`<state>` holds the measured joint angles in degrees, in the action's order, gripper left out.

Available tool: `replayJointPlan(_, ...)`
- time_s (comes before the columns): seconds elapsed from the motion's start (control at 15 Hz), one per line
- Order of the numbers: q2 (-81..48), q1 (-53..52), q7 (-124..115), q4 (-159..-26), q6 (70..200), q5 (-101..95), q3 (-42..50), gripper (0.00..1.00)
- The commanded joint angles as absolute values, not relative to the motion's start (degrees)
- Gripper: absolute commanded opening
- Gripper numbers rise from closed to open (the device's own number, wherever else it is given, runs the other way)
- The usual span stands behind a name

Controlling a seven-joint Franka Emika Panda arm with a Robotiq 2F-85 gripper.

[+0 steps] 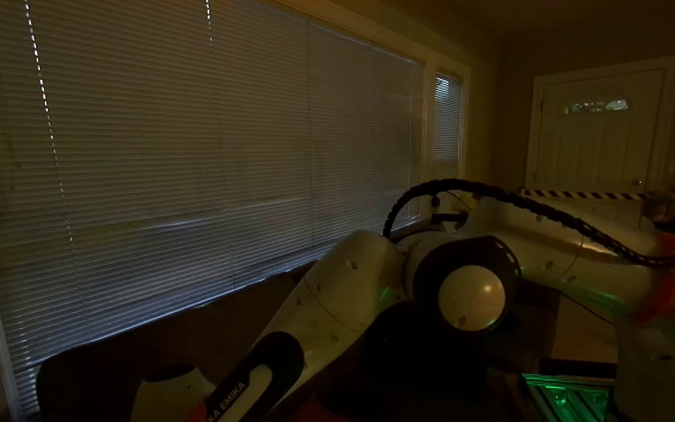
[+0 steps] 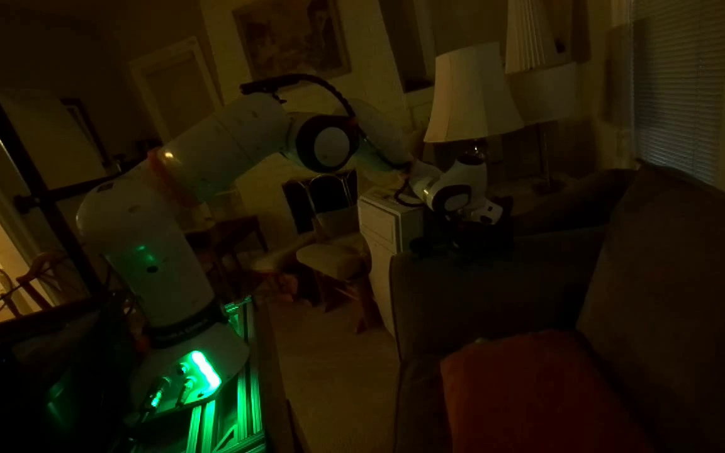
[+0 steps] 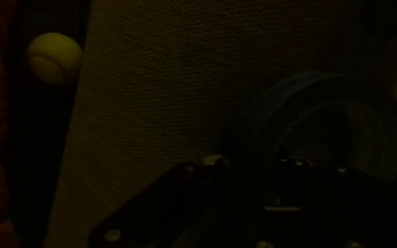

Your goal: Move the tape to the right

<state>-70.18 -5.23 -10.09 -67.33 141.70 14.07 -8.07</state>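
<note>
"Where's the tape point(image 3: 295, 98), can you see it from your side?"

"Right at the tool point(image 3: 250, 162), over the sofa armrest point(image 3: 143, 89). In the wrist view the left side of the ring runs between the two fingers point(image 3: 298, 163): one outside the roll, the other reaching into its hollow."

"So it has hold of it?"

"Looks clamped on that side of the tape to me, dim as it is. The rest of the ring sticks out to the right of the grip. Whether its underside rests on the armrest, I can't make out in this dark."

"How many rolls do you count?"

"One. And one tennis ball point(image 3: 54, 58), well apart from the tape, off to the left in the wrist view, down in the dark gap between the armrest and an orange cushion point(image 2: 539, 390)."

"How many cushions?"

"One that I can see."

"And the rest?"

"One robot arm point(image 2: 224, 145), bent out over the one sofa point(image 2: 671, 264). Three lampshades point(image 2: 472, 94), bunched near each other behind the tool, and one framed picture point(image 2: 293, 38). In an exterior view, two window blinds point(image 1: 197, 152), a wide one and a narrow one, then one door point(image 1: 598, 146) with an arched pane point(image 1: 595, 106)."
</note>
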Motion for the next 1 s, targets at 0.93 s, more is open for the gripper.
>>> replayJointPlan(0.93, -60.91, -11.19, -11.04, -72.73, 128.28, 12.12, -8.03, 0.05)
